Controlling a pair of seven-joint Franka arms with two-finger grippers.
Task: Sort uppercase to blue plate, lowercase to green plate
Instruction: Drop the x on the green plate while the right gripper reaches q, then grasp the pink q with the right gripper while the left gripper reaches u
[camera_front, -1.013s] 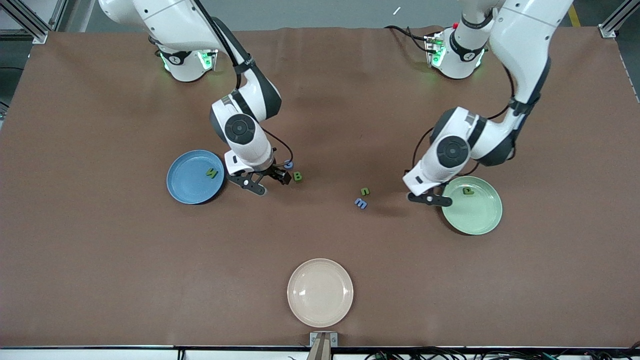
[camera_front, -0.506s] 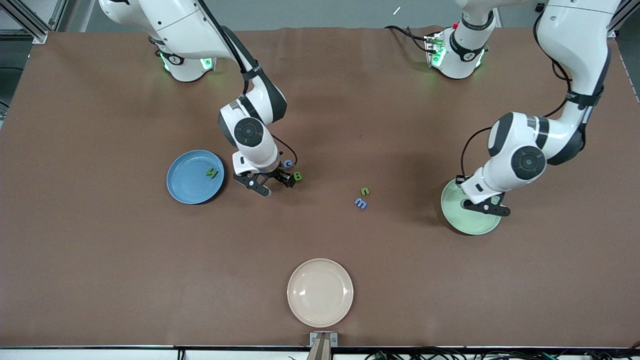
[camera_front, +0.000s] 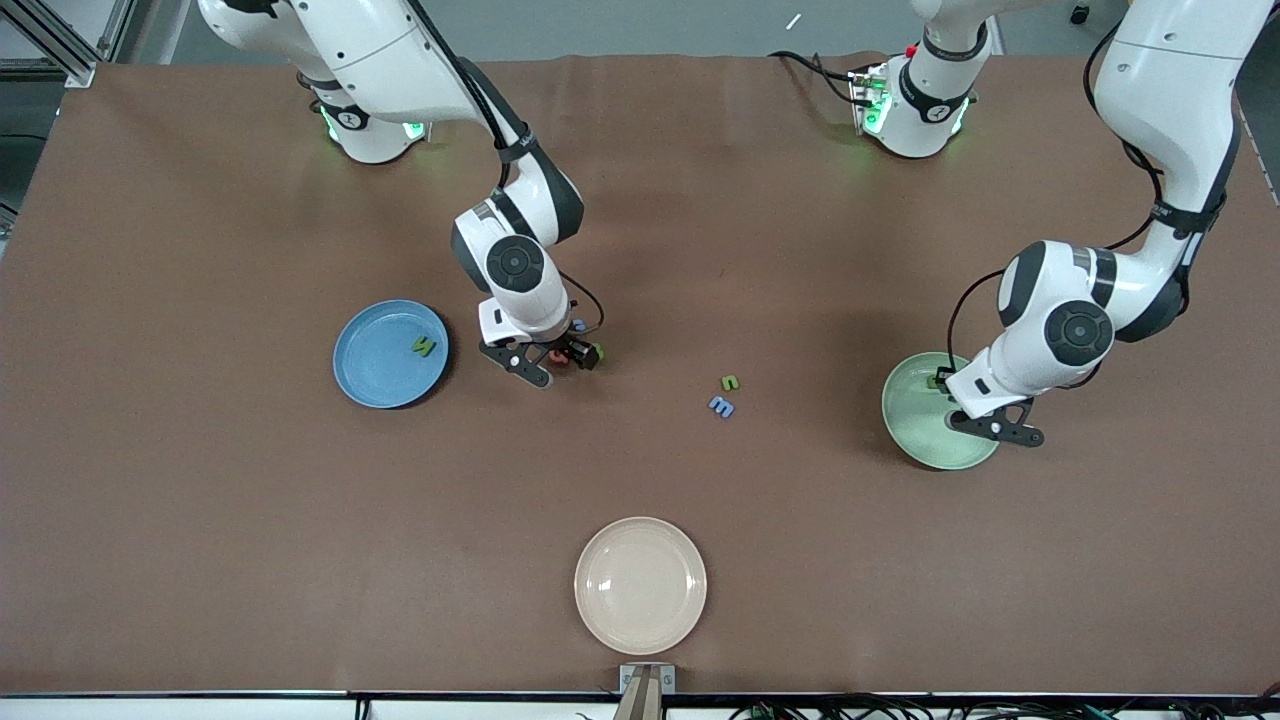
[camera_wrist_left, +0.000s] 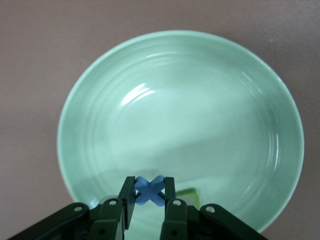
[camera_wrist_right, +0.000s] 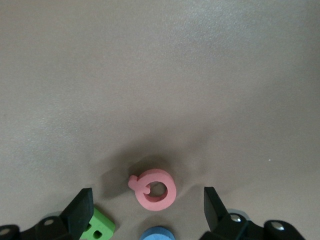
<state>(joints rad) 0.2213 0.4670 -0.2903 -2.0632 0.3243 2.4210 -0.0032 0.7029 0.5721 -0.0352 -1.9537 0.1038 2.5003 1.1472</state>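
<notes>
Over the green plate (camera_wrist_left: 100, 90), the left claw (camera_wrist_left: 148, 192) pinches the blue x (camera_wrist_left: 149, 190), ready to drop, while the right claw (camera_wrist_right: 145, 207) hangs wide open straddling the pink Q (camera_wrist_right: 155, 188) on the worktop (camera_front: 200, 520) beside the blue plate (camera_front: 372, 385).

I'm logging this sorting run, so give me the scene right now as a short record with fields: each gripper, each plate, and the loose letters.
left gripper: shut on blue x, over the green plate
right gripper: open, straddling the pink Q on the table
blue plate: holds green N
green plate contents: a green letter, mostly hidden
beige plate: nothing on it
beside the Q: green B, blue G
mid-table: green n, blue m
</notes>
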